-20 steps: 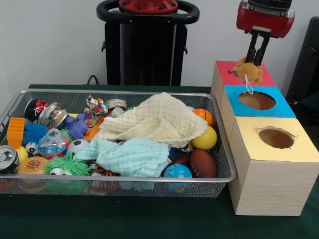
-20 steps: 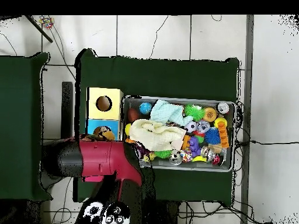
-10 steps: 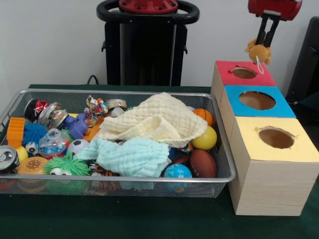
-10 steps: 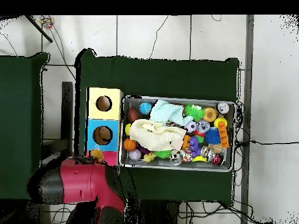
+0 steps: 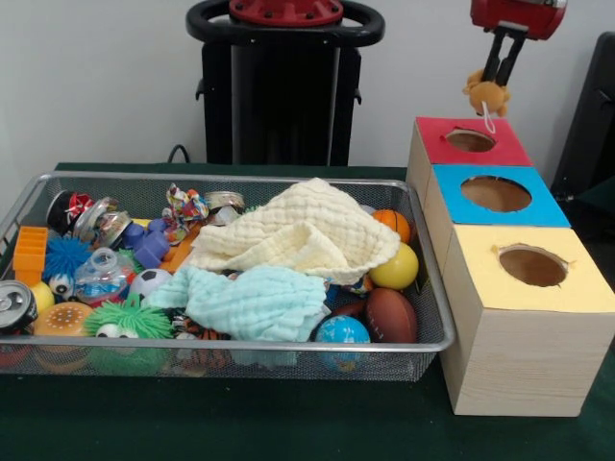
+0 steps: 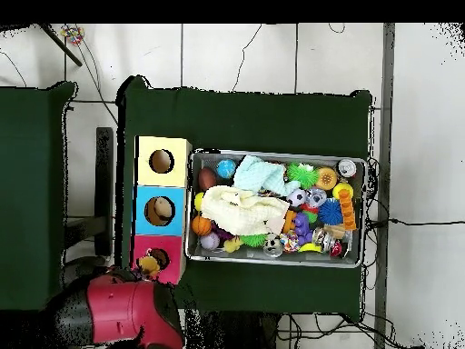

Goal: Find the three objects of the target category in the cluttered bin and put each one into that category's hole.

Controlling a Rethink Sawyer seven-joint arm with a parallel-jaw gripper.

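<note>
My gripper hangs from the red arm head at the top right of the front view, shut on a small orange-brown plush toy with a white loop. It holds the toy in the air above the round hole in the red-topped box. In the overhead view the toy shows beside that hole, next to the red arm. The wire mesh bin sits left of the boxes, full of toys under a cream cloth and a light blue cloth.
The blue-topped box and the yellow-topped box stand in a row in front of the red one. The bin holds balls, a can, spiky toys and a brown football. The black pedestal stands behind.
The gripper with the plush toy moved across at the same height to above the hole in the red box top. The bin's contents did not move.
</note>
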